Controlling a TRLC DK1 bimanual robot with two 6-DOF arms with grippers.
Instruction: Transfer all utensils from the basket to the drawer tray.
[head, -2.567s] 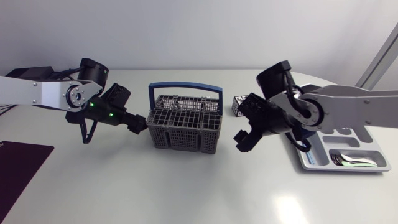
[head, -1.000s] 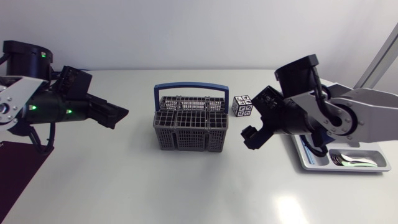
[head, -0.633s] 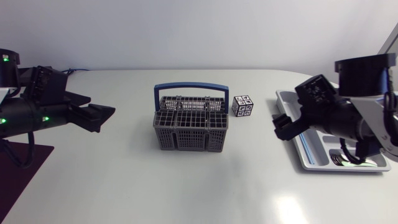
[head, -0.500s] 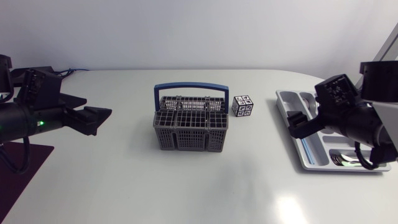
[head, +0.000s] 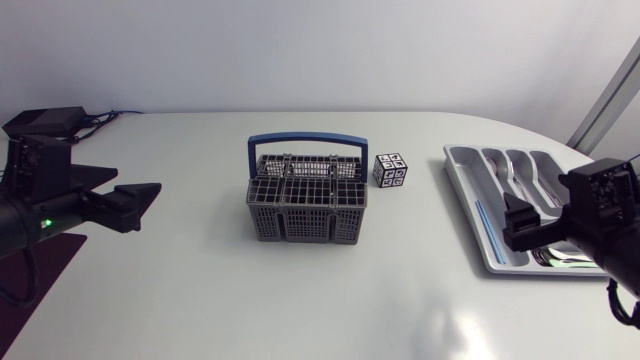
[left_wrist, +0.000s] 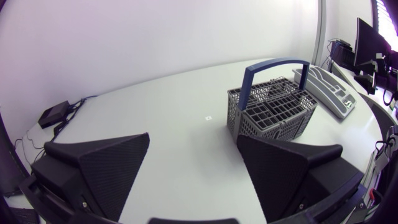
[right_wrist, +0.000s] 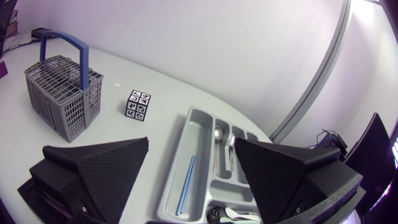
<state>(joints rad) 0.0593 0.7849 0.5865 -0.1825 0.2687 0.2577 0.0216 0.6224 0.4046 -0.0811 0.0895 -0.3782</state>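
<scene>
The white table (head: 300, 300) carries everything. My left arm comes in at the left edge, its gripper (left_wrist: 193, 142) pointing right toward the basket and well apart from it. Its fingers are spread wide with nothing between them. My right arm is at the right edge, its gripper (right_wrist: 191, 144) over the near end of the drawer tray. It too gapes wide and grips nothing.

The grey drawer tray (head: 466, 190) lies at the right, its long axis running near to far, and its long compartments run the same way. The grey mesh basket (head: 305, 208) stands upright mid-table, its long axis left to right, and its blue handle (head: 305, 141) arches along that length. What it holds I cannot tell.

A black-and-white patterned cube (head: 390, 170) sits just right of the basket's far corner, between basket and tray. In the tray, silver spoons (head: 510, 166) lie lengthwise, bowls at the far end. More cutlery (head: 562, 258) fills the near crosswise compartment. Two thin blue sticks lie lengthwise in the leftmost compartment.
</scene>
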